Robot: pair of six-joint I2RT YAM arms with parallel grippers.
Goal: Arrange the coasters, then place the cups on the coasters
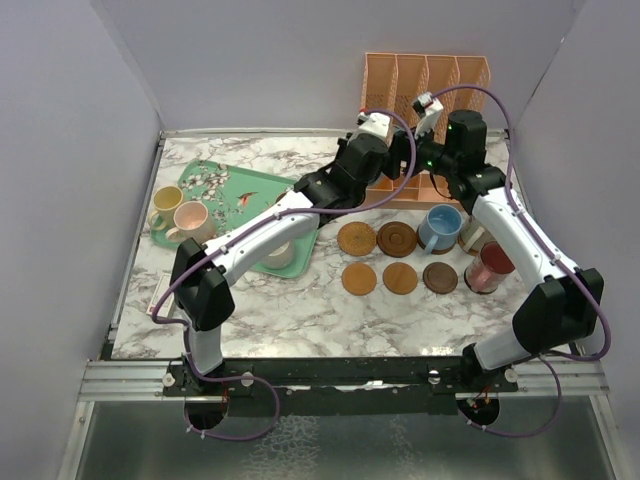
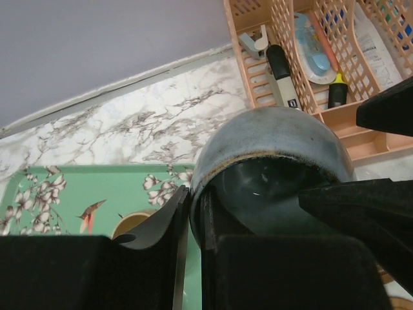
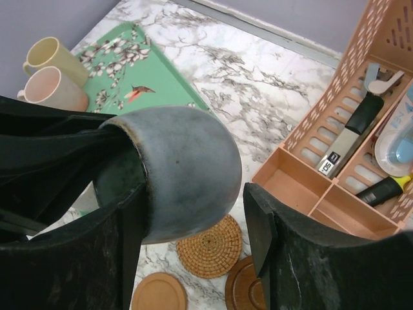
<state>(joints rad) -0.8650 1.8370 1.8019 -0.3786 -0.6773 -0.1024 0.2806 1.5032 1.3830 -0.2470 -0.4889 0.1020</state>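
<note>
Grey-teal cup (image 3: 184, 165) is up in the air above the coasters (image 1: 400, 278), tipped sideways. The left arm stretches diagonally across the marble counter (image 1: 300, 315) to the back middle. The right arm bends with its elbow out and meets it there. Left pincer (image 2: 193, 210) is clamped on the cup's wall at the rim. Right pincer (image 3: 193, 216) straddles the body, jaws spread, with a gap on one side. I can't make out the cup overhead, only on the wrist cams. The glaze is matte and speckled. There's a woven coaster (image 3: 210, 245) below, the others are smooth discs.
</note>
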